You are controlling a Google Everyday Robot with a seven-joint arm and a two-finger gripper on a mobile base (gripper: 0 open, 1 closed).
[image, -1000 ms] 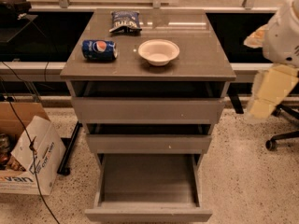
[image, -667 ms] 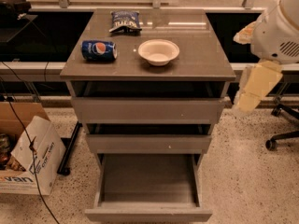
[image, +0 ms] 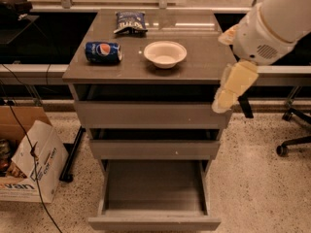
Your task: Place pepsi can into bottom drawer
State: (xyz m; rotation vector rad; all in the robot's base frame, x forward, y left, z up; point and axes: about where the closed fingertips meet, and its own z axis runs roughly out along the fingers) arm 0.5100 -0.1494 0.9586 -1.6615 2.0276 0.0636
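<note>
The pepsi can (image: 103, 52) lies on its side at the left of the cabinet top (image: 204, 57), dark blue with the round logo facing me. The bottom drawer (image: 154, 223) is pulled out and its tray holds nothing. The two drawers above it stand slightly open. My gripper (image: 223, 100) hangs from the white arm (image: 272, 28) at the right front corner of the cabinet, well above the top's height. It is far right of the can and holds nothing that I can see.
A white bowl (image: 165, 54) sits mid-top, right of the can. A blue-and-white snack bag (image: 130, 21) lies at the back. A cardboard box (image: 30, 165) and cables stand on the floor at the left. An office chair base (image: 294, 142) is at the right.
My arm has swung left, from beside the cabinet to its right front corner. The can, bowl, bag and drawers have not moved.
</note>
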